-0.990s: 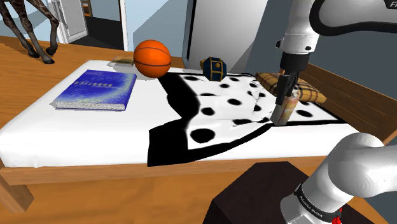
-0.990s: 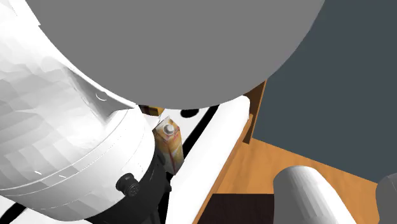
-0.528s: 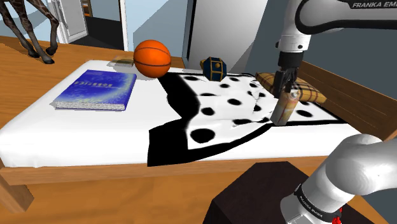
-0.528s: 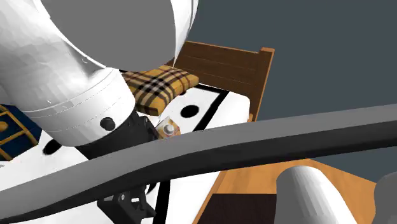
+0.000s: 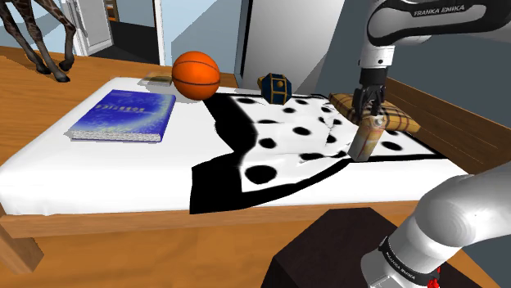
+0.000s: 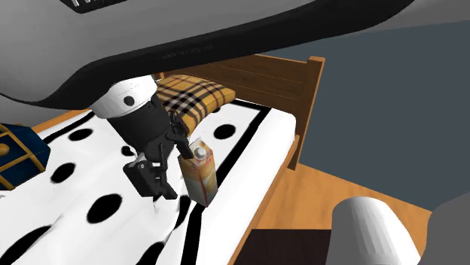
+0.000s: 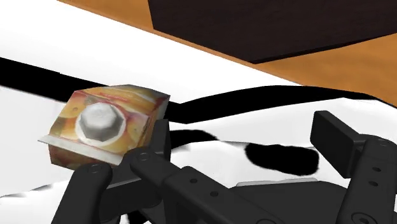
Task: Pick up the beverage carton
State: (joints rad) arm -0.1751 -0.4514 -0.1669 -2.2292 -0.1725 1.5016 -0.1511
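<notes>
The beverage carton (image 5: 365,139) is orange and yellow with a grey screw cap, and it stands upright on the spotted blanket (image 5: 287,141) near the bed's edge. My black gripper (image 5: 369,113) is just beside the carton, open. In the second exterior view the gripper (image 6: 167,172) sits beside the carton (image 6: 200,176), on that view's left. In the wrist view the carton (image 7: 105,127) lies outside the fingers, against the outer side of one finger (image 7: 159,141). Nothing but the blanket shows between the two fingers.
On the white bed (image 5: 98,172) lie a blue book (image 5: 124,114), an orange basketball (image 5: 196,75), a dark blue and gold box (image 5: 276,87) and a plaid cushion (image 5: 391,114). A wooden headboard (image 6: 279,75) rises behind the carton. The dark stand (image 5: 327,249) is at the lower right.
The gripper has come down and moved away from the shoulder camera, to beside the carton. The carton has stayed where it was.
</notes>
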